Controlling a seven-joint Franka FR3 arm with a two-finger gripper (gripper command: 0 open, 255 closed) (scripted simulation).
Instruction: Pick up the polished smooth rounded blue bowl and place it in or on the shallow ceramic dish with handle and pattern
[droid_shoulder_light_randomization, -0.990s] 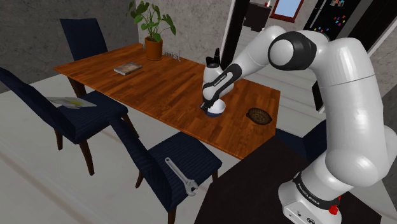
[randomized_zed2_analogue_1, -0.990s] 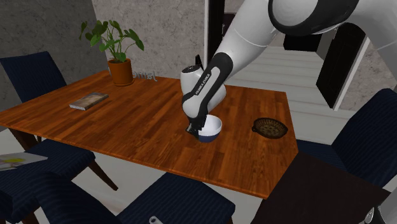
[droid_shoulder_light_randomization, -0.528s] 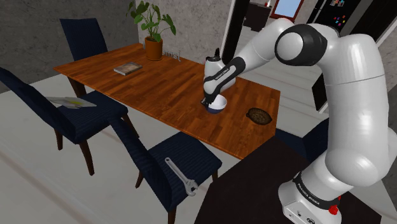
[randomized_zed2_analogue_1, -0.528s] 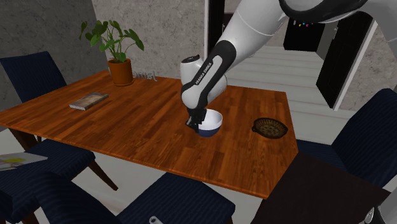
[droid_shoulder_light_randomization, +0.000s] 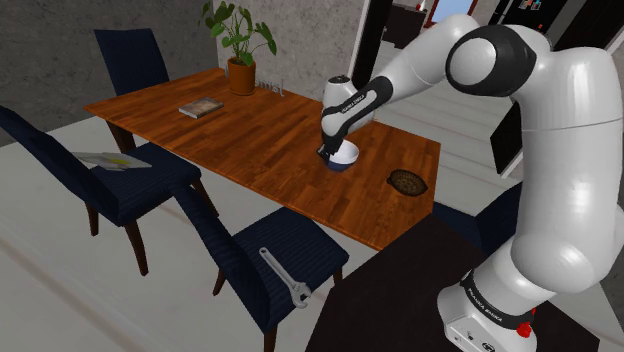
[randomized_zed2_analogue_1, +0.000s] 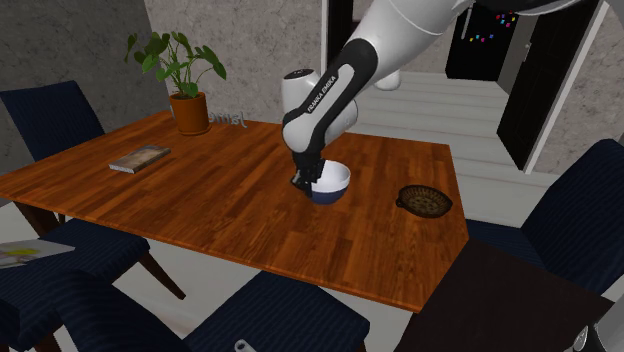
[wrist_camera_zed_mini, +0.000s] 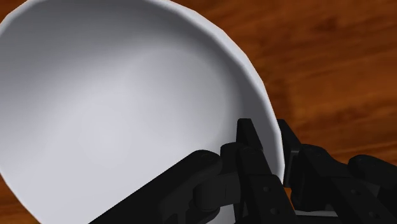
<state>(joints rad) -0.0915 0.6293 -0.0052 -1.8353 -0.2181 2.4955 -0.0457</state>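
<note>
Bowl (randomized_zed2_analogue_1: 331, 184), blue outside w/ white inside, raised off table (randomized_zed2_analogue_1: 200, 205) since prev. frame; gripper (randomized_zed2_analogue_1: 304, 184) pinches its rim.

item 1: white lettering "franka emika", running along the dark forearm band (randomized_zed2_analogue_1: 323, 97) of the arm; you read it best in the second exterior view.
item 2: white lettering "franka emika" on the dark base ring (droid_shoulder_light_randomization: 489, 301) at the arm's foot, by the red mark.

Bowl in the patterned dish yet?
No, the end effector clasps the bowl by its rim, well apart from the dish on the table.
</note>
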